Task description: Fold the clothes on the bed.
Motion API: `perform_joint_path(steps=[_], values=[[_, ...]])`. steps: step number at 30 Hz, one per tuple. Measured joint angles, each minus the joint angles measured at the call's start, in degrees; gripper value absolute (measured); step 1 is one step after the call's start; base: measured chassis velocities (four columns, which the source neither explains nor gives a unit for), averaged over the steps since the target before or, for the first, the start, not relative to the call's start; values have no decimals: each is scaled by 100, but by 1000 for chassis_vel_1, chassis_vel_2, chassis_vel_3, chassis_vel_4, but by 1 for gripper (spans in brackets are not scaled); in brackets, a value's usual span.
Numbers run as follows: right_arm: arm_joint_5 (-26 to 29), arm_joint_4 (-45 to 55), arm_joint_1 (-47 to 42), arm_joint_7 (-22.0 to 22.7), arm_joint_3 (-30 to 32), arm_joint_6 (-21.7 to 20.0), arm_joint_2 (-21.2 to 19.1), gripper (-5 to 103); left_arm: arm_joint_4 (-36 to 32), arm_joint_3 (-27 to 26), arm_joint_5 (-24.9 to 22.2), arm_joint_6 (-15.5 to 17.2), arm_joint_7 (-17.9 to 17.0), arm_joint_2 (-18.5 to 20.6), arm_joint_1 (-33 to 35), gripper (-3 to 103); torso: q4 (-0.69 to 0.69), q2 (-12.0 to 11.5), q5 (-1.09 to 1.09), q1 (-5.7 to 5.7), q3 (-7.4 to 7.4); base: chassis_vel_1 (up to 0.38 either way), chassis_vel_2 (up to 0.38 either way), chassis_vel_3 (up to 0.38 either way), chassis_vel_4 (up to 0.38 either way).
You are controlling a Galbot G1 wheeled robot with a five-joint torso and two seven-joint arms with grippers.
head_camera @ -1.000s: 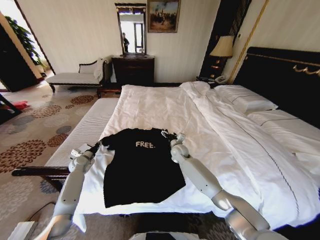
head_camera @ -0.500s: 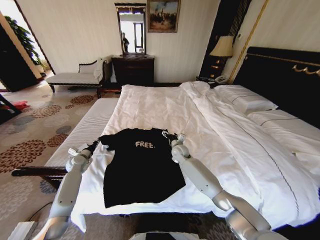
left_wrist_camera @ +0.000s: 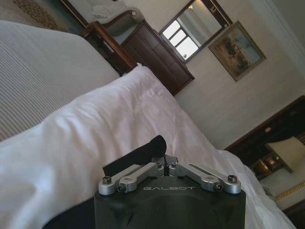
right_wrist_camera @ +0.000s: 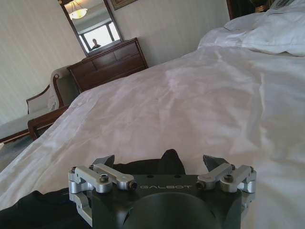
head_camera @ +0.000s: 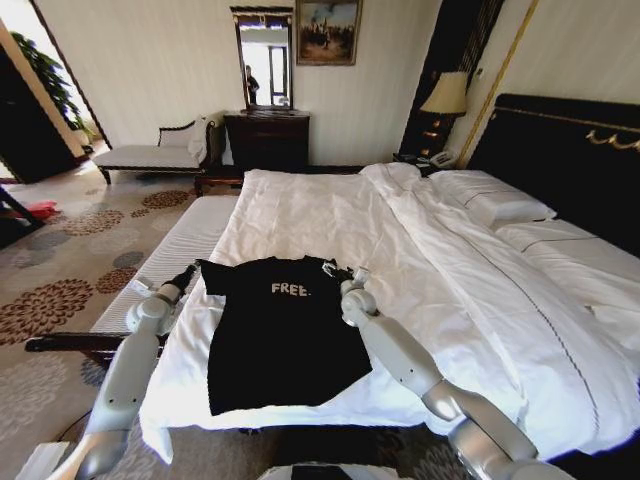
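One black T-shirt [head_camera: 283, 335] spread flat, the fold barely begun.

It lies chest-up on the near left part of the bed [head_camera: 420, 250], "FREE." lettering facing up, hem hanging toward the near edge. The left gripper [head_camera: 188, 276] sits at the shirt's far left sleeve, its jaws closed on a pinch of the black cloth, as the left wrist view shows [left_wrist_camera: 164, 162]. The right gripper [head_camera: 345, 272] rests at the far right shoulder with its jaws spread apart, black fabric lying between them but not clamped [right_wrist_camera: 162, 164]. My judgement: this is the sleeve-folding step; next the left gripper needs to lay the sleeve inward on the shirt and let go.
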Motion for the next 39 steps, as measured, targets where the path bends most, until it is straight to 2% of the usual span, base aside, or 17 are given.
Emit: perform_joint_path(steps=[2, 11, 16, 22, 25, 26, 29, 31, 35, 37, 39], values=[[0, 13, -33, 1, 54, -5, -52, 100, 18, 277, 201, -28, -7, -141, -111, 0, -1, 0, -1, 1, 0, 0, 0, 0, 0], [0, 50, -112, 1, 198, -17, -139, 100, 298, 803, 495, -50, -94, -524, -454, 0, 0, 0, 0, 1, 0, 0, 0, 0, 0], [-10, 59, -128, 3, 193, -21, -122, 100, 428, 1024, 704, -58, -128, -668, -514, 0, 1, 0, 0, 1, 0, 0, 0, 0, 0], [-15, 82, -130, 28, 178, -24, -94, 100, 343, 1261, 919, -58, -225, -658, -454, -2, 1, 0, -1, 1, 0, 0, 0, 0, 0], [-17, 94, -130, 48, 168, -32, -96, 100, 28, 1272, 911, 76, -367, -529, -274, 14, 1, 0, -1, 0, 0, 0, 0, 0, 0], [-17, 94, -130, 48, 168, -32, -96, 100, 28, 1272, 911, 76, -367, -529, -274, 14, 1, 0, -1, 0, 0, 0, 0, 0, 0], [-17, 97, -129, 51, 168, -34, -102, 100, -303, 1087, 762, 220, -445, -392, -84, 30, 2, 0, -1, 0, 0, 0, 0, 0, 0], [-19, 97, -128, 51, 166, -35, -103, 100, -400, 1038, 692, 259, -461, -352, -31, 30, 2, 0, -1, 0, 0, 0, 0, 0, 0], [-43, 66, -117, 50, 141, -36, -75, 100, -788, 793, 368, 407, -546, -191, 211, 52, 1, 0, -1, 0, 0, 0, 0, 0, 0], [-47, 60, -112, 50, 131, -36, -65, 100, -804, 746, 343, 414, -562, -177, 242, 52, 2, 0, -1, -1, 0, 0, 0, 0, 0], [-58, 56, -101, 47, 103, -36, -40, 100, -755, 586, 301, 424, -642, -166, 267, 64, 2, 0, -1, -1, 0, 0, 0, 0, 0]])
